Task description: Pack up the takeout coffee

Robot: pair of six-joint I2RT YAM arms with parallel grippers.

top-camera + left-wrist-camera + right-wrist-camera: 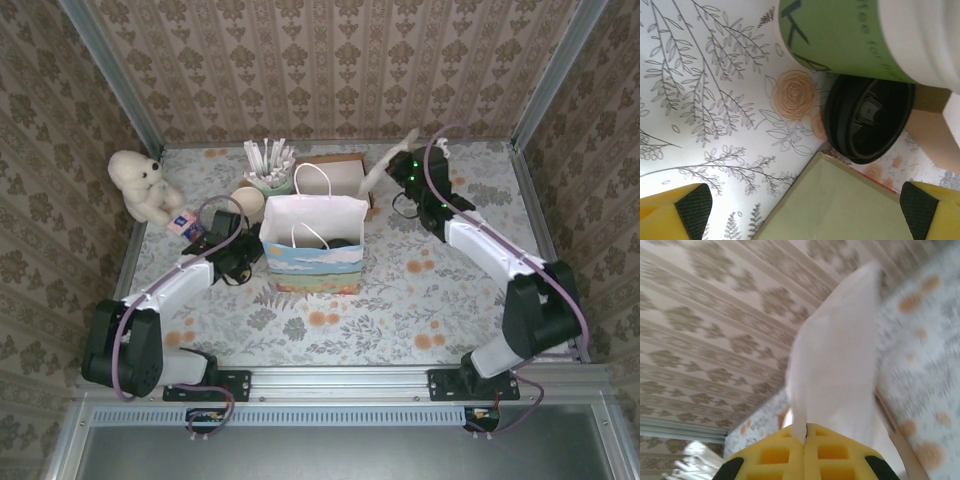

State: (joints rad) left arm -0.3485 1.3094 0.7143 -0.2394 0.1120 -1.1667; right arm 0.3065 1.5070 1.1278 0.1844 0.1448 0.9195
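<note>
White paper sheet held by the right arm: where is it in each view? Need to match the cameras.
Top external: white paper sheet at the back, right of centre, slanting up beside the brown cardboard box.
Right wrist: mid-frame, pinched between the shut yellow right fingers.
Shared landmark: floral tablecloth, at the right edge of the right wrist view and across the left half of the left wrist view.

Takeout coffee (867, 120) partly hidden behind the pale green holder (840, 35)
</note>
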